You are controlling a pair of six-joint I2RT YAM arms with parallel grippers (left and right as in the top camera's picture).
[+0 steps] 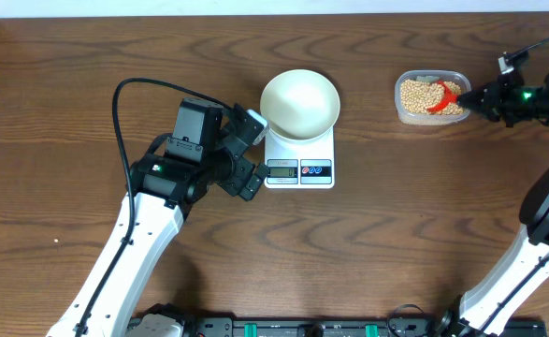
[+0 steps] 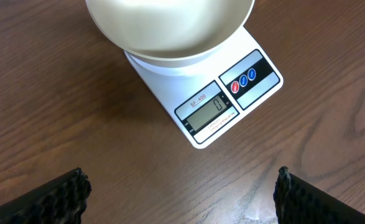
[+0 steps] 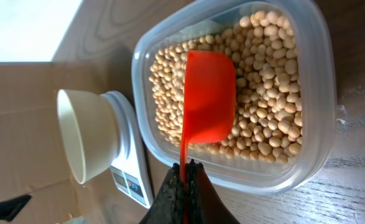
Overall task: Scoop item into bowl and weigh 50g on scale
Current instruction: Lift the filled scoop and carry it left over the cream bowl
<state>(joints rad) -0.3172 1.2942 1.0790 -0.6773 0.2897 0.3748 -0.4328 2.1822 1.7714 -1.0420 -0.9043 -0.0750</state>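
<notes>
The white bowl (image 1: pixel 299 103) stands empty on the white scale (image 1: pixel 299 168); in the left wrist view the bowl (image 2: pixel 170 28) and the scale (image 2: pixel 226 102) show, and the display reads 0. The tan beans (image 1: pixel 422 95) fill a clear tub (image 1: pixel 431 119) at the back right. My right gripper (image 1: pixel 475 99) is shut on the thin handle of a red scoop (image 3: pixel 208 96), whose cup lies on the beans (image 3: pixel 263 93) in the tub. My left gripper (image 1: pixel 248 150) is open and empty, just left of the scale; its fingers (image 2: pixel 182 193) hover over bare wood.
The wooden table (image 1: pixel 396 243) spreads around the scale. The left arm's black cable (image 1: pixel 117 103) loops over the table at left. In the right wrist view the bowl (image 3: pixel 83 134) and scale (image 3: pixel 129 168) stand left of the tub (image 3: pixel 322 124).
</notes>
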